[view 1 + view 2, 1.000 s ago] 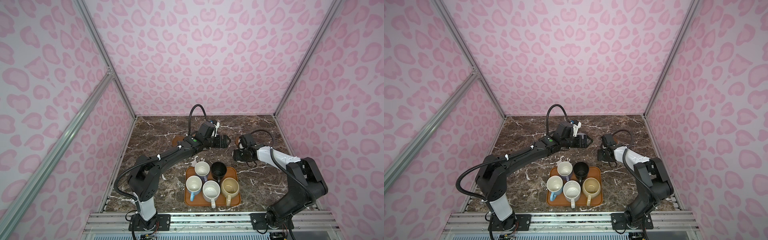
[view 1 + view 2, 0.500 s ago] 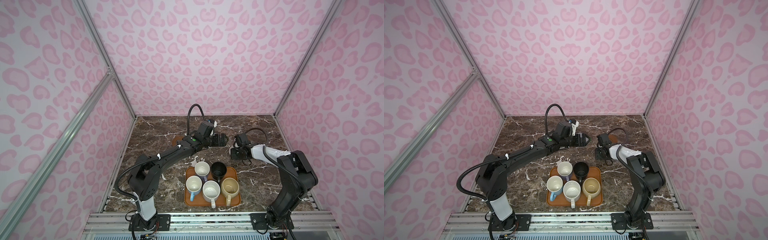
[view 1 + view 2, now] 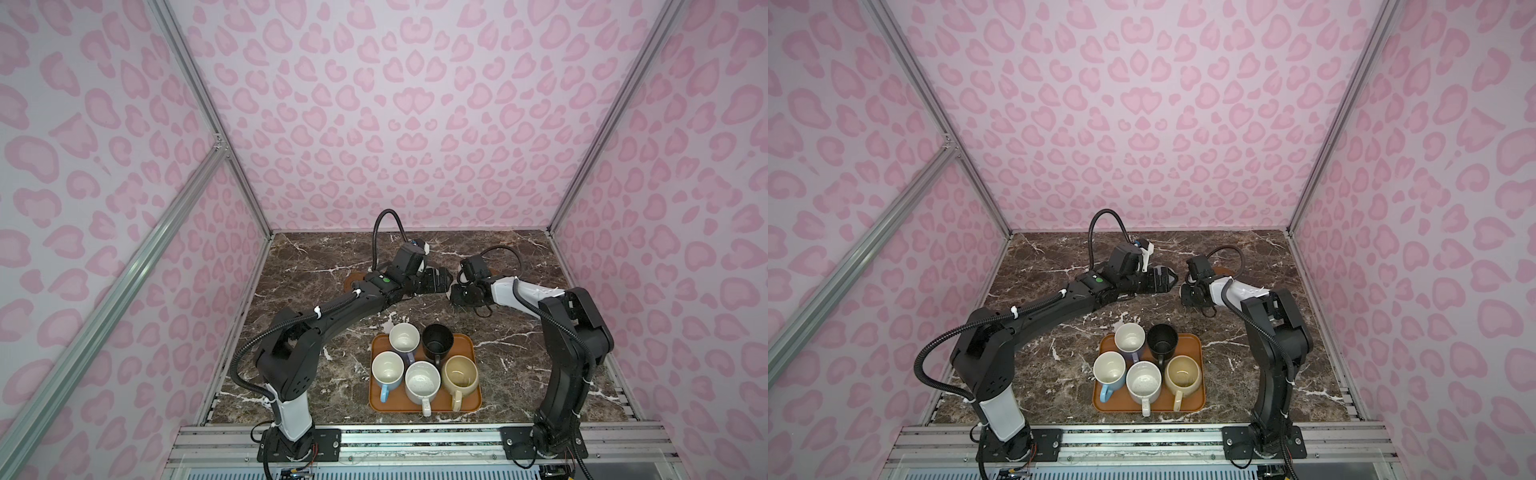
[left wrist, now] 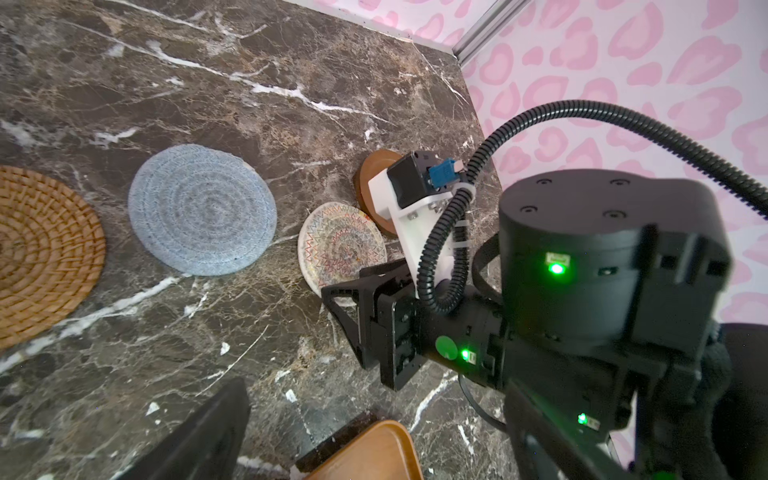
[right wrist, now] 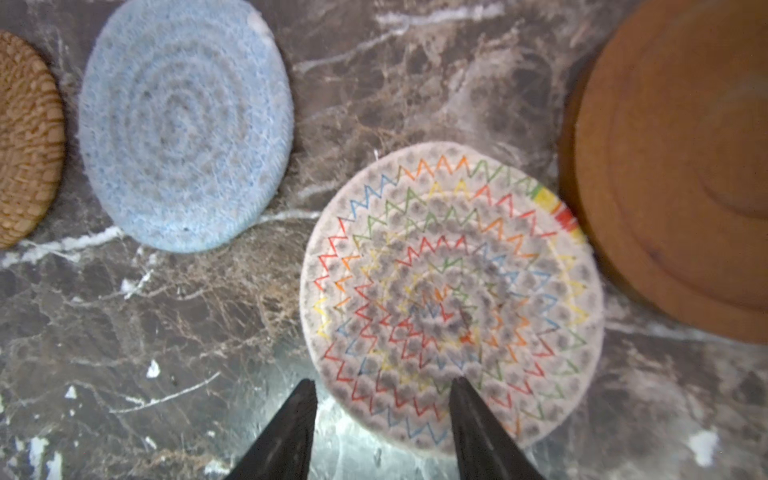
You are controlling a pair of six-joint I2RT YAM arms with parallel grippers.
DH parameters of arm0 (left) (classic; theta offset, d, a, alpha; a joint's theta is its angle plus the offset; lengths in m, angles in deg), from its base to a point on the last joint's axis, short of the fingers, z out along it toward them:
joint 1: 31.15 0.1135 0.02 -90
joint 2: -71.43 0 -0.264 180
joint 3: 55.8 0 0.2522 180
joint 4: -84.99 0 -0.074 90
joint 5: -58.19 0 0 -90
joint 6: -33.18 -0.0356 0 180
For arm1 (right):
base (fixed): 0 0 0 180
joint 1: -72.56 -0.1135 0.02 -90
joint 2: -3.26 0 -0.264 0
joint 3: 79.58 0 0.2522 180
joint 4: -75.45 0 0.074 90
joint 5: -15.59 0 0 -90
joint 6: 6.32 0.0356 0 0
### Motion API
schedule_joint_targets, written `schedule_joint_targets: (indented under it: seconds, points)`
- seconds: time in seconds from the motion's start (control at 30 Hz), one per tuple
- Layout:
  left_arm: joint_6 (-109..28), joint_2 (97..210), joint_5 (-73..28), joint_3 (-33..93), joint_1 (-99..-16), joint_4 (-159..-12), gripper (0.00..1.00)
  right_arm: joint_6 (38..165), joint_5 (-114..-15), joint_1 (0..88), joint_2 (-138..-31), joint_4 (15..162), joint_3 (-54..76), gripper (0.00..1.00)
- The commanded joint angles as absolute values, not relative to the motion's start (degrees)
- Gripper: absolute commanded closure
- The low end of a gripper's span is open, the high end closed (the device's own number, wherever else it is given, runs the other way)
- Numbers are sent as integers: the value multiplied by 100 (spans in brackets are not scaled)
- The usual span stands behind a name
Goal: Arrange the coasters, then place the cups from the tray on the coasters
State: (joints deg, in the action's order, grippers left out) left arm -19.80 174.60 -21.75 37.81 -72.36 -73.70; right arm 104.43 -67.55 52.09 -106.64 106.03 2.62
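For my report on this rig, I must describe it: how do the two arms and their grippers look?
Both are mostly black, built of boxy links. The left arm has a white base link and a round green sticker; the right arm has a white forearm shell. A black ribbed hose runs along each. Both grippers are black; the right gripper has fingers tapering to points.

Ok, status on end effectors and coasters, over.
Left end effector open, empty. Right end effector open, straddling cream coaster edge. Wooden coaster close beside. Cups on tray.
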Motion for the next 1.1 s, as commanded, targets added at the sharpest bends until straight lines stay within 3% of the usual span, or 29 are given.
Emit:
schedule_joint_targets:
  seconds: [0.0,0.73,1.07]
  points:
    - [-1947,17416,-2217,3752,-7182,-7494,3,10446,-6746,5221,-10956,11151,448,46]
    - [-1966,17680,-2039,3846,-7009,-7584,3,10412,-7110,5499,-11913,11780,1637,47]
    - [-1955,17645,-2041,3831,-7014,-7587,3,10377,-6708,5423,-11732,11591,1421,47]
